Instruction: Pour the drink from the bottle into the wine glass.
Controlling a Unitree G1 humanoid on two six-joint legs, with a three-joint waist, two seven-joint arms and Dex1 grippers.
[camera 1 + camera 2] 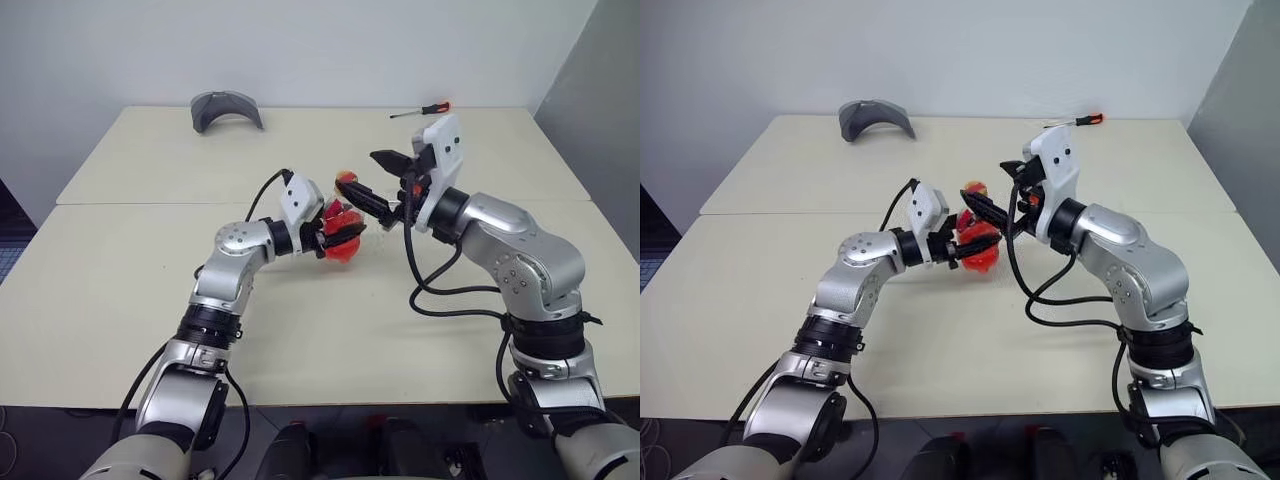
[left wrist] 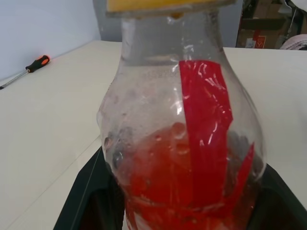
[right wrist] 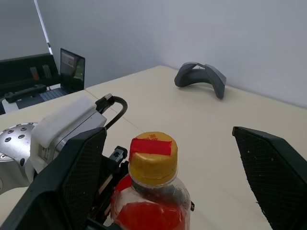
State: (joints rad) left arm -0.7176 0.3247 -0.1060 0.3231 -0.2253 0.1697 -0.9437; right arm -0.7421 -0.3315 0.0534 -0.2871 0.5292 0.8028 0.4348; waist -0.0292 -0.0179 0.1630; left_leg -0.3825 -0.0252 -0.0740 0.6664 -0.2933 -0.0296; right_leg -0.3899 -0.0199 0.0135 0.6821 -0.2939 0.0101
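Our left gripper (image 1: 345, 238) reaches level, clamped on the bottle (image 3: 152, 191). Our right gripper (image 1: 380, 185) hovers spread wide around its yellow cap (image 3: 153, 155). The drink (image 2: 192, 182) glows red.

At frame centre, the left gripper (image 1: 341, 240) is clamped, while the right gripper (image 3: 172, 177) beside it is spread wide, both arms bent inward.

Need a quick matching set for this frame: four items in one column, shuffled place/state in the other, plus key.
1. bottle
2. right gripper
3. screwdriver
4. grey curved piece

A. far edge of the table, robot's right side
B. held in the left gripper, cap on
C. far edge of the table, robot's left side
D. open, fingers either side of the yellow cap

Pairs: 1-B, 2-D, 3-A, 4-C
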